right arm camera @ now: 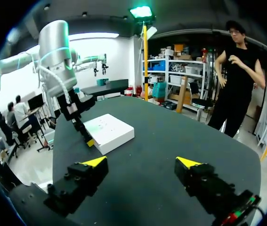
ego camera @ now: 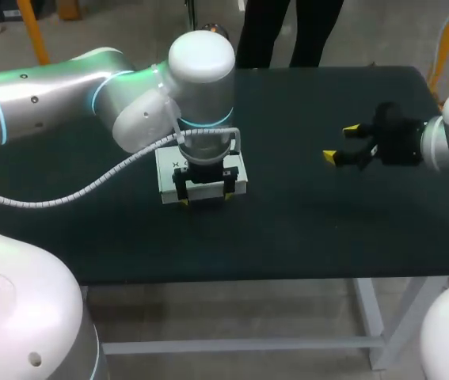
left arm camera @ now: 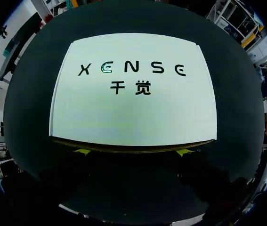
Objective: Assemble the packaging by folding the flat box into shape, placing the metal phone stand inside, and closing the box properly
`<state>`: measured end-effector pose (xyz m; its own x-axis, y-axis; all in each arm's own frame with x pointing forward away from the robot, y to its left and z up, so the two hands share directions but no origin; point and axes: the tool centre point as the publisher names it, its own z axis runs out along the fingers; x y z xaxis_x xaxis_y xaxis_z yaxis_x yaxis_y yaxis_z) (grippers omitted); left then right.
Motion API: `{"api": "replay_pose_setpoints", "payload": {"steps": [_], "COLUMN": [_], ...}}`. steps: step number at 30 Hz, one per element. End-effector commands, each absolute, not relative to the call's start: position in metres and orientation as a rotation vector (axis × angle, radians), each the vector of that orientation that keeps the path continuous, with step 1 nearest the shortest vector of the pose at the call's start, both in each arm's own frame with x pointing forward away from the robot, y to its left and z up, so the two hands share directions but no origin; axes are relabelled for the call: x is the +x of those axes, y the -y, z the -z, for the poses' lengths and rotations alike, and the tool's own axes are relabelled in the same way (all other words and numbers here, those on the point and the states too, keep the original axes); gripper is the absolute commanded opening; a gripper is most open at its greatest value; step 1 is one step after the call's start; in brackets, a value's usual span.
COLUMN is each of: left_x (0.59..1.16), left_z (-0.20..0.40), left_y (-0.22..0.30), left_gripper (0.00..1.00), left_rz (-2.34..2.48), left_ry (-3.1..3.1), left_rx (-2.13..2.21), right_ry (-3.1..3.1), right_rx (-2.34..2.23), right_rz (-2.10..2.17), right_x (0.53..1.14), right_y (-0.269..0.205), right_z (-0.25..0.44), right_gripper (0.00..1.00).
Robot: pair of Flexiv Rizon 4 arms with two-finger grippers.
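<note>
So the left gripper (left arm camera: 133, 151) was pointing straight down with its two yellow tips spread wide and nothing held between them. Both tips sat on the same long side of the box (left arm camera: 133, 108), the side facing the robot, right at that edge. I honestly couldn't tell whether they were touching the cardboard or were just beside it. The box was white and lay flat with its printed top up. It looked already folded, with the lid down, and it sat a bit left of the middle of the table (ego camera: 287, 229), about halfway between the robot's edge and the far edge. Its long axis ran side to side, parallel to those edges, so the line between the fingers ran along the box rather than across it. My guess is that setup suits pressing or tucking the front edge shut more than picking the box up. The right gripper (right arm camera: 141, 162) was out toward the table's right edge, well apart from the box. It was open just as wide and empty, with its fingers aimed across the table toward the box. That made the left arm clearly the nearer one for whatever comes next. I couldn't see the phone stand anywhere, so I'd assume it was inside, but nothing showed that.
</note>
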<state>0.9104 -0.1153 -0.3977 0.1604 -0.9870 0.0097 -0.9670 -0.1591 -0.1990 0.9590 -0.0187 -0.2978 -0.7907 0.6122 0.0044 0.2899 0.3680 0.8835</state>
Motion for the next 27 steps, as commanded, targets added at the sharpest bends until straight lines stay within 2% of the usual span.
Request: {"api": "replay_pose_setpoints", "payload": {"steps": [1, 27], "left_x": [0.932, 1.077], "left_z": [0.397, 0.405], "left_y": [0.112, 0.099], "left_gripper": [1.00, 1.00], "left_rz": [0.199, 0.186], "left_ry": [-1.963, -2.075], "left_rx": [-2.272, -2.224], "right_ry": [-2.304, -2.304], "right_rx": [0.787, 0.787], "right_rz": [-1.403, -1.403], "right_x": [0.958, 0.958], "right_y": [0.020, 0.020], "right_z": [0.299, 0.299], "right_gripper": [1.00, 1.00]}}
